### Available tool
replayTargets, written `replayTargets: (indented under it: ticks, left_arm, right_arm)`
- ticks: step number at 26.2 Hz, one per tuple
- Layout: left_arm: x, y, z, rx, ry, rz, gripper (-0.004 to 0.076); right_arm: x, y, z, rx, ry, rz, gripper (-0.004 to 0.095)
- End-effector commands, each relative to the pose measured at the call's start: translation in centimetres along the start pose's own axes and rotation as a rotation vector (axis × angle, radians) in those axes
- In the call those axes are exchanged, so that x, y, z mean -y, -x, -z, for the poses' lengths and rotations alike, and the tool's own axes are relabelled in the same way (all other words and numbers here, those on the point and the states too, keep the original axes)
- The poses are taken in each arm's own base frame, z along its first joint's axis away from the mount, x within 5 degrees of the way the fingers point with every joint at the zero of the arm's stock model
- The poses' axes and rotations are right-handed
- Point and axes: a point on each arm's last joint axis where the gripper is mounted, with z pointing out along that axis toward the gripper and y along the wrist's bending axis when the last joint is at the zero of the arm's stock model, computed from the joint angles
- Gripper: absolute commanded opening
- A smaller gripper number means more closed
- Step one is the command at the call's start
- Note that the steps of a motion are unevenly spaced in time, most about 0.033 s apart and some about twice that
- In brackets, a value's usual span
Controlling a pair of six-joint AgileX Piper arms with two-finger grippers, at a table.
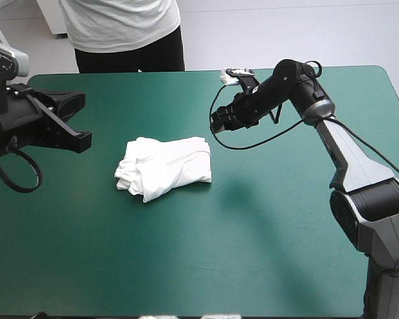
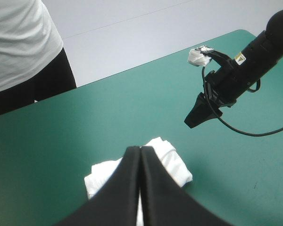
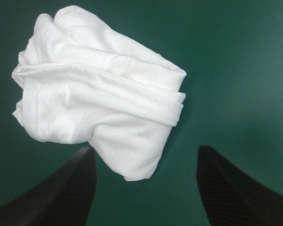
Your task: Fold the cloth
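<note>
The left gripper [image 2: 140, 149] hangs raised over the table's left side, its black fingers pressed together into one point and holding nothing. In its own view they hide the middle of the T-shirt [image 1: 165, 167], a white folded bundle lying left of centre on the teal-green cover [image 1: 206, 259]. The right gripper [image 1: 218, 123] hovers to its right and farther off, fingers wide apart, clear of the cloth. The bundle's layers are hard to count.

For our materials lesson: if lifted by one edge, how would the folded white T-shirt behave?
The T-shirt would probably droop and unfold: its layers lie loose and rumpled. Pushed, it would likely bunch up, as it looks like soft, thin cloth.
</note>
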Motion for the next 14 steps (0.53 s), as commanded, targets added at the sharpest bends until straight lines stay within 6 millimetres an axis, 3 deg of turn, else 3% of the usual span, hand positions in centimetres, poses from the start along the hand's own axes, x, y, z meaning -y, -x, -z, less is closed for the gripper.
replayTargets:
  ticks: [1, 14]
  left_arm:
    - [0.1, -0.1, 1.1, -0.002, -0.012, 0.005, -0.0010]
    - [0.1, 0.0, 0.1, -0.023, -0.011, 0.005, -0.0010]
  right_arm:
    - [-1.0, 0.5, 1.4, 0.039, 0.029, 0.014, 0.0581]
    - [1.9, 0.1, -6.8, -0.065, 0.212, -0.088, 0.0582]
